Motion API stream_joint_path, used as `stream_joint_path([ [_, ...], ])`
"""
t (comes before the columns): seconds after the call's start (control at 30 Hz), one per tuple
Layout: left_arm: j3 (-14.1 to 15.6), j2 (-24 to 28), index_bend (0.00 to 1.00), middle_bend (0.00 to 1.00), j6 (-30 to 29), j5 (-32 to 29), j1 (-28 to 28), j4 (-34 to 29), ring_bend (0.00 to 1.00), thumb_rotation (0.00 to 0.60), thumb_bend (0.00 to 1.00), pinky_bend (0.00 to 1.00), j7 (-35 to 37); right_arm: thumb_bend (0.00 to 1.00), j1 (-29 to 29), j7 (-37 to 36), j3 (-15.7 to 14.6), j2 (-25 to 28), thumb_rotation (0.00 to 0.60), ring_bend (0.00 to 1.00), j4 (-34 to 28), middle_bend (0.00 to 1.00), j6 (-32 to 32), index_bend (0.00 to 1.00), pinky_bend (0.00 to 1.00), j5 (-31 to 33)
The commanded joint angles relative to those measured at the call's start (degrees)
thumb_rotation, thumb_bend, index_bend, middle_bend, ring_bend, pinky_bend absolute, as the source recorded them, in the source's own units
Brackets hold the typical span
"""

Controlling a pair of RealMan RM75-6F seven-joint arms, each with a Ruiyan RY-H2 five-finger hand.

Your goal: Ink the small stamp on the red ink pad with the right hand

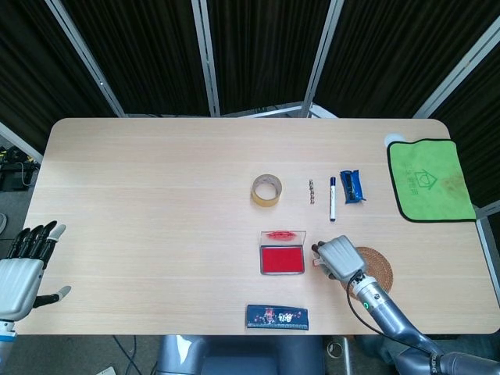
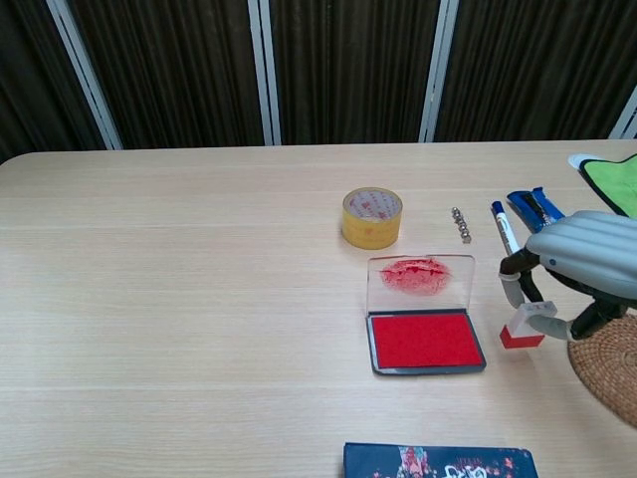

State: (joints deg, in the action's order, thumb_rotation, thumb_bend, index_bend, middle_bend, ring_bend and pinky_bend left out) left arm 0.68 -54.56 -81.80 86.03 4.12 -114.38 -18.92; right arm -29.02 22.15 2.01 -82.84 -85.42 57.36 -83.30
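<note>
The red ink pad (image 2: 425, 341) (image 1: 282, 259) lies open right of the table's middle, its clear lid (image 2: 420, 284) standing up behind it with red smears on it. Just right of the pad is the small stamp (image 2: 522, 327), white with a red base, tilted to one side. My right hand (image 2: 587, 267) (image 1: 337, 258) is over it and pinches it between thumb and a finger; its base is at or just above the tabletop. The head view hides most of the stamp under that hand. My left hand (image 1: 23, 272) hangs off the table's left front corner, fingers spread and empty.
Behind the pad are a yellow tape roll (image 2: 371, 216), a short bead chain (image 2: 461, 225), a blue-capped marker (image 2: 504, 231) and a blue packet (image 2: 537, 211). A woven coaster (image 1: 373, 267) lies under my right wrist. A green cloth (image 1: 428, 180) lies far right, a dark box (image 1: 277, 316) at the front edge.
</note>
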Motion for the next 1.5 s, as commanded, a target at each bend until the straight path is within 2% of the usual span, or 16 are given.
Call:
stream_joint_path([
  [0.03,0.0,0.0,0.00,0.00,0.0,0.0,0.0,0.0,0.00,0.600,0.00,0.00,0.0,0.40,-0.7,-1.8,0.6,1.7,0.600,0.81,-3.2,0.57,1.7,0.57,1.00,-2.5],
  [0.27,0.1,-0.1,0.00,0.00,0.5,-0.2,0.3,0.1,0.00,0.600,0.00,0.00,-0.4,0.41,-4.3,-1.1,2.8,2.6,0.600,0.81,-7.3,0.57,0.1,0.57,1.00,-4.5],
  [0.53,-0.3,-0.2,0.00,0.00,0.8,-1.4,0.6,0.3,0.00,0.600,0.00,0.00,-0.6,0.42,-8.9,1.9,5.4,-2.1,0.600,0.81,-6.8,0.58,-5.4,0.58,1.00,-0.3],
  [0.87,-0.5,-0.3,0.00,0.00,1.2,-2.1,1.0,1.0,0.00,0.600,0.00,0.00,-0.3,0.44,-10.2,2.1,4.8,-6.9,0.600,0.81,-1.8,0.58,-6.4,0.58,1.00,1.9],
  [1.5,0.0,-0.3,0.00,0.00,1.7,-1.8,1.4,0.9,0.00,0.600,0.00,0.00,-1.0,0.45,-10.1,0.6,2.2,-8.0,0.600,0.81,2.5,0.59,-5.4,0.59,1.00,1.4],
])
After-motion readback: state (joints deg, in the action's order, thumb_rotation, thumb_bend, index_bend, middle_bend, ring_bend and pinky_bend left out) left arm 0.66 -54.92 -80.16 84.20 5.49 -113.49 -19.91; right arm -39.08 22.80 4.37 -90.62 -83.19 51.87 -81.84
